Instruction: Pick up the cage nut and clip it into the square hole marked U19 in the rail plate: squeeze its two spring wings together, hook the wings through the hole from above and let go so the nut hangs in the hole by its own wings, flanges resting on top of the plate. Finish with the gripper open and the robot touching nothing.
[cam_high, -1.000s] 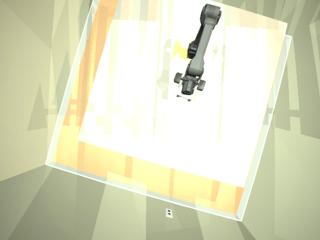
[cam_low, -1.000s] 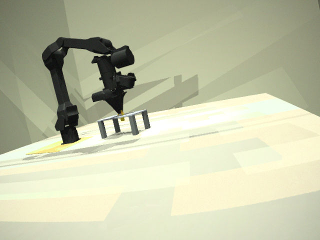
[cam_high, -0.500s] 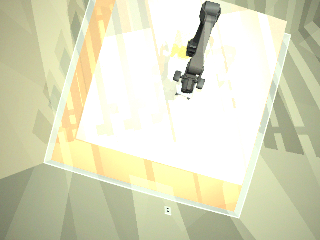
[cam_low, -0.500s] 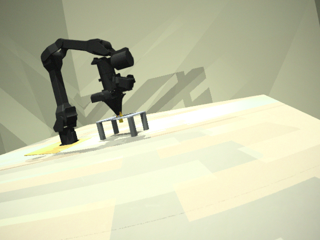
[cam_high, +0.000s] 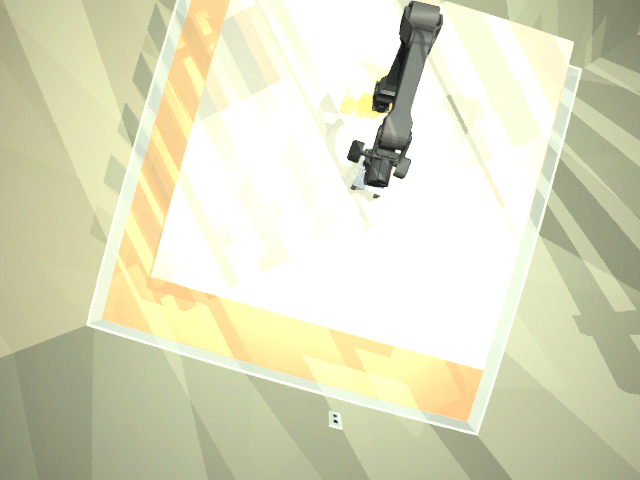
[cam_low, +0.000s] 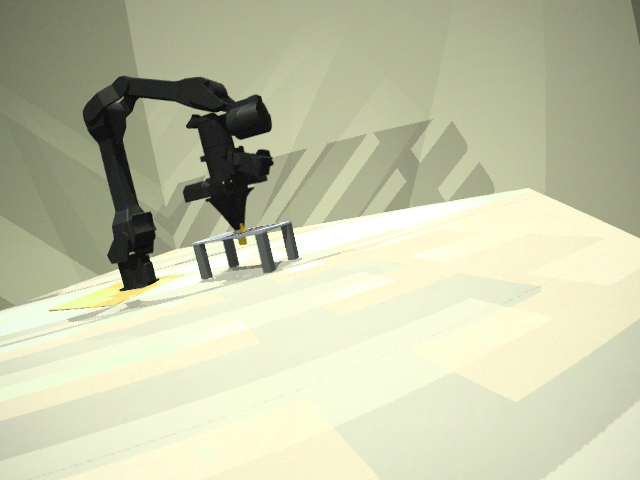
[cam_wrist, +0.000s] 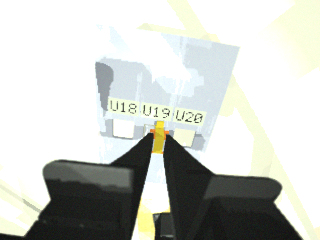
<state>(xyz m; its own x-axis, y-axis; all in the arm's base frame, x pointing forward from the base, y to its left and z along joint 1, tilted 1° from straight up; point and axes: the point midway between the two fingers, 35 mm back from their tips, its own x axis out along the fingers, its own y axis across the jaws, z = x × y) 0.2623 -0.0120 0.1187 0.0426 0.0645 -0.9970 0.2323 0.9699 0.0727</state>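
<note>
Yellow nut (cam_low: 242, 235) (cam_wrist: 159, 137) btwn claw (cam_low: 239, 229) (cam_wrist: 158, 138) tips, at U19 hole (cam_wrist: 148, 131).

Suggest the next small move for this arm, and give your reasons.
Probably ease the gripper open slightly, keeping it in place. It is shut on the yellow cage nut, which is at the U19 hole, and the nut's lower end already shows beneath the rail plate. Whether both wings have hooked is unclear.
</note>
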